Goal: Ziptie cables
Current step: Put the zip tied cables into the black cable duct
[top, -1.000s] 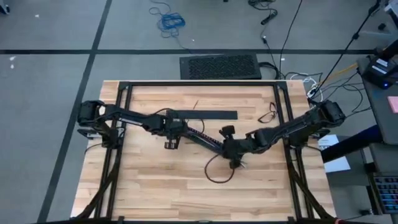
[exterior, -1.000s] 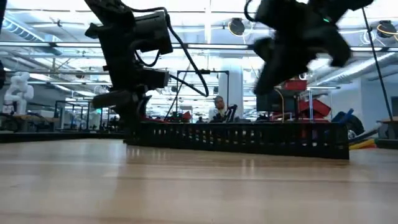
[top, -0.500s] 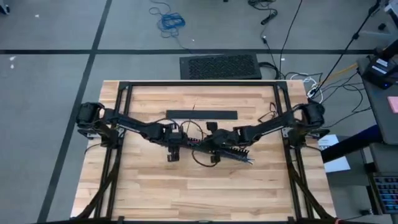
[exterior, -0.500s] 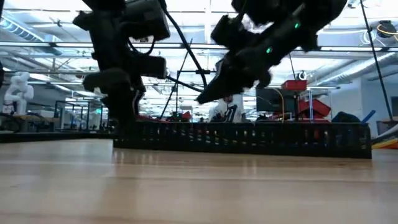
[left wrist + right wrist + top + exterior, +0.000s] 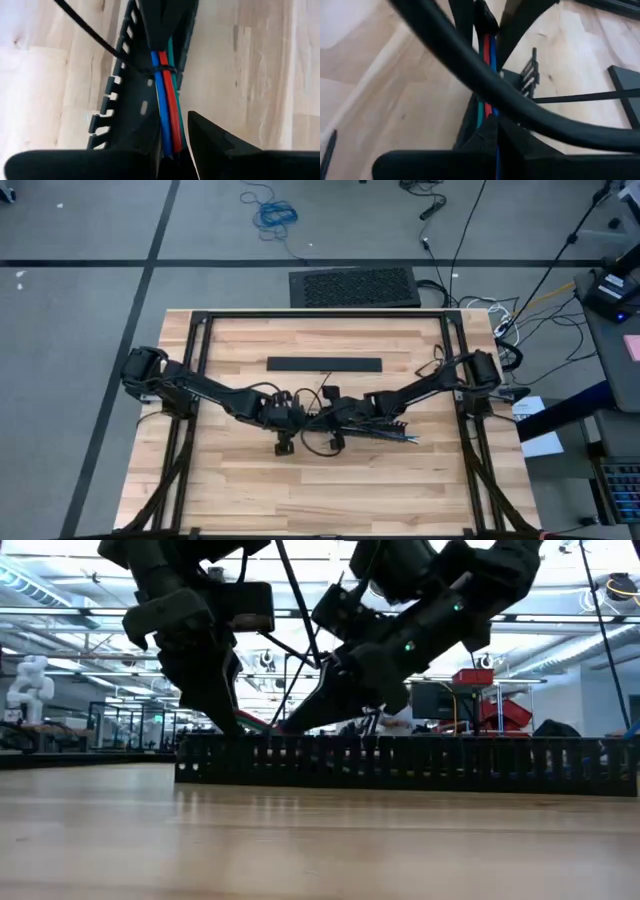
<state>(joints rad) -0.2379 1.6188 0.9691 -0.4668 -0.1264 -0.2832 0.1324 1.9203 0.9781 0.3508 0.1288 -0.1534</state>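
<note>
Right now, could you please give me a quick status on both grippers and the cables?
Left gripper shut on the cables. Right gripper shut on them from the other end, mid-table. Ziptie looped round the bundle. Black slotted bar right beneath the cables.

High view straight down over the whole bench (image 5: 250,480), low view level at bench-top height facing the room, 2 wrist views close on the cables (image 5: 167,110), shared by all.

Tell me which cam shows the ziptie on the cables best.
Left wrist view: a thin dark ziptie rings the blue, red and green cables just beyond the left gripper. The right wrist view shows the cables but no clear ziptie; the high and low views hide it behind the arms.
</note>
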